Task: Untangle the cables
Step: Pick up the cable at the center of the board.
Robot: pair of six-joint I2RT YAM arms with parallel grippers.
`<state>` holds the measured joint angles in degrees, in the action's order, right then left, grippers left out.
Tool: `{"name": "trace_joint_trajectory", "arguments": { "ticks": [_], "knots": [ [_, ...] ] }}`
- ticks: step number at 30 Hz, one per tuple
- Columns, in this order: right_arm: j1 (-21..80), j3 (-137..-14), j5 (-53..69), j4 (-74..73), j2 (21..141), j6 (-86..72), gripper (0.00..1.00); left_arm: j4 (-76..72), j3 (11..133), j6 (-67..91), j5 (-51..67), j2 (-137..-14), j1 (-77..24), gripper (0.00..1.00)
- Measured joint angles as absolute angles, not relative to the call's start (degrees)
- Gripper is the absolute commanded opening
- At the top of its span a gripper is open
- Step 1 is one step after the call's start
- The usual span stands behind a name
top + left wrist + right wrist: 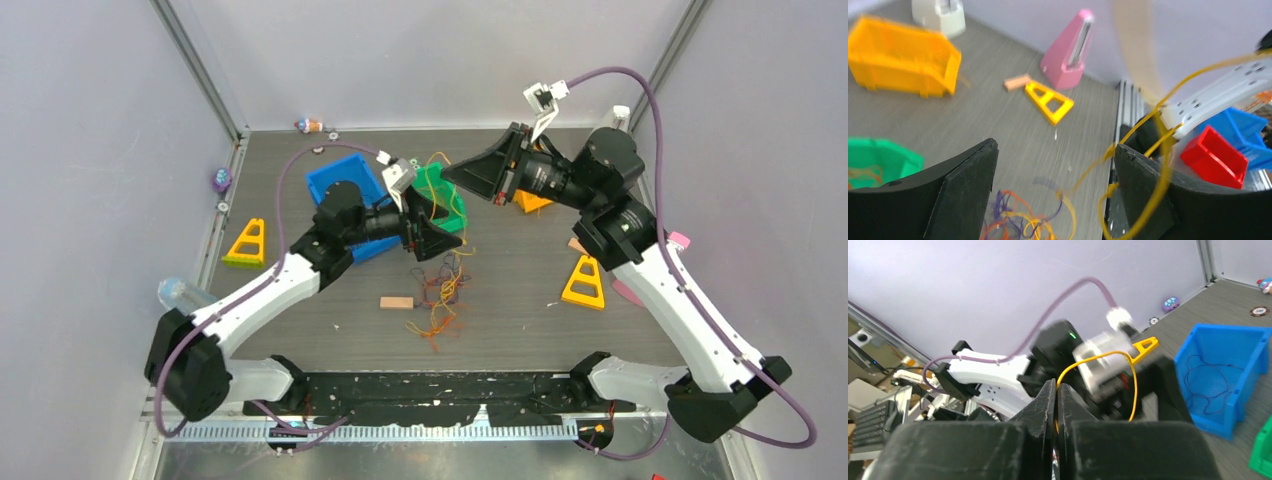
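Jaws of right gripper [1056, 390] pressed together, pinching a yellow cable [1098, 356] that arcs up and away from the tips. Jaws of left gripper [1056, 146] spread wide, nothing between them. A yellow strand [1135, 127] crosses in front of its right finger; contact unclear. Loose pile of cables [440, 295], orange, yellow and purple, lies on the table [520, 290] just below the left jaws. A green bin [452, 200] sits between the two grippers, wire inside. A blue bin [1223, 365] sits beyond the right jaws, with a dark wire in it.
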<state>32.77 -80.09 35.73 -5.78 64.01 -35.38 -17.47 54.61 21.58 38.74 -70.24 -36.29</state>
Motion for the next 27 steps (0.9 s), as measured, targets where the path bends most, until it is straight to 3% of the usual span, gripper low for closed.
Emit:
{"name": "trace_joint_trajectory", "arguments": {
  "ticks": [2, 6, 9, 16, 21, 27],
  "knots": [
    [32.4, -81.1, 36.4, -4.4, 66.1, -37.7, 0.05, -19.7, 51.7, 22.5, 38.2, -74.2, -36.9, 0.85],
    [30.2, -85.0, 36.8, -4.1, 69.1, -40.1, 0.05, -21.6, 47.4, 23.7, 35.5, -82.5, -38.8, 0.68],
    [26.7, -90.8, 36.8, -4.4, 70.7, -41.4, 0.05, -23.1, 46.3, 25.3, 34.9, -89.6, -40.2, 0.65],
    [12.4, -105.8, 35.9, -3.8, 73.8, -46.8, 0.05, -30.4, 40.3, 29.8, 34.5, -94.9, -41.9, 0.49],
    [6.0, -115.2, 35.2, -4.4, 78.3, -48.4, 0.05, -33.7, 33.4, 30.9, 33.3, -94.5, -42.3, 0.23],
    [1.1, -121.0, 35.2, -6.0, 85.0, -49.8, 0.05, -32.5, 27.1, 30.7, 32.0, -90.0, -42.4, 0.27]
  ]
}}
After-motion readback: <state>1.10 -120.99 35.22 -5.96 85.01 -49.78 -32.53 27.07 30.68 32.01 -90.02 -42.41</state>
